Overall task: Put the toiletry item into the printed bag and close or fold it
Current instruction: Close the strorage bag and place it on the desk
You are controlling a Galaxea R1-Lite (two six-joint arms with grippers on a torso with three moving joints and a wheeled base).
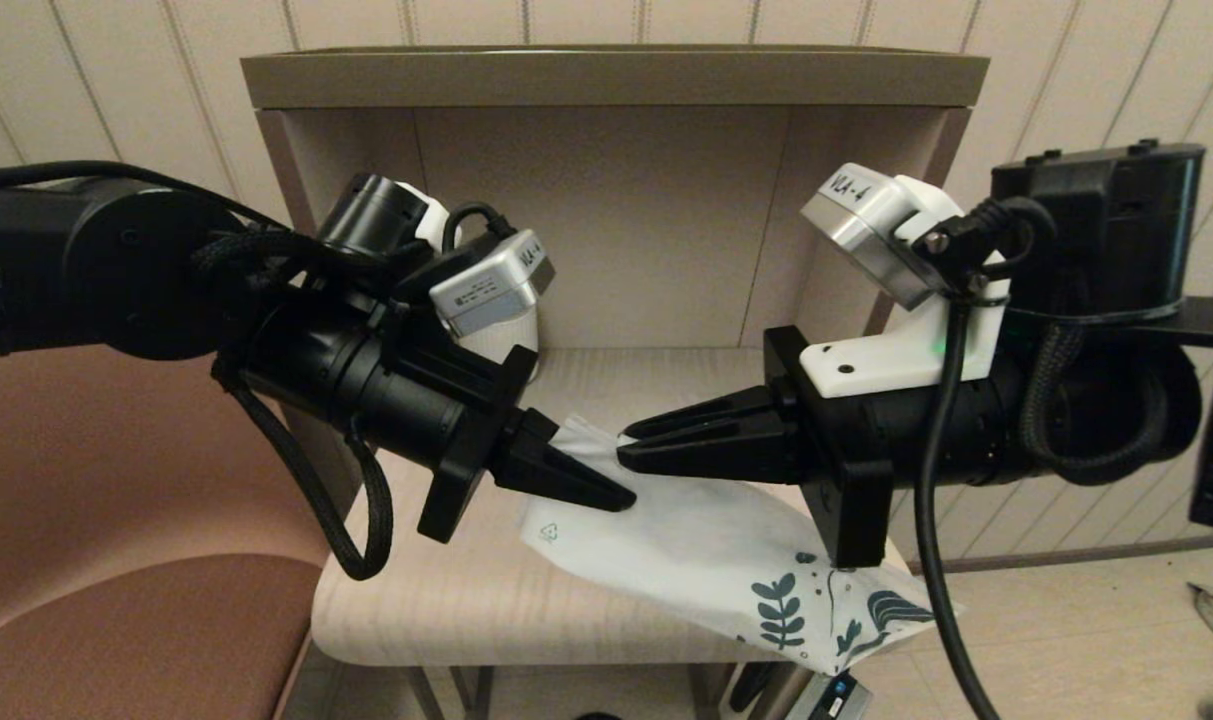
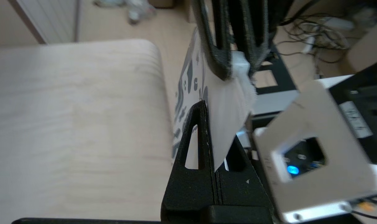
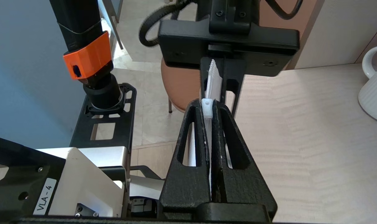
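The printed bag (image 1: 706,540) is white, with teal leaves at its lower right end and a small triangle mark near the left. It hangs slanted over the wooden table (image 1: 436,600), held up by its upper edge. My left gripper (image 1: 616,497) is shut on that edge (image 2: 225,105). My right gripper (image 1: 631,447) faces it from the right, shut on the same serrated edge (image 3: 213,77). A small white piece with a hole (image 3: 207,107) is pinched at its fingertips; I cannot tell whether this is the toiletry item. The two gripper tips are almost touching.
A white ribbed mug (image 3: 374,93) stands at the back of the table, partly behind my left wrist. A wooden hutch (image 1: 606,80) rises behind the table. A brown chair (image 1: 116,600) is to the left. The bag's leaf end overhangs the table's front right edge.
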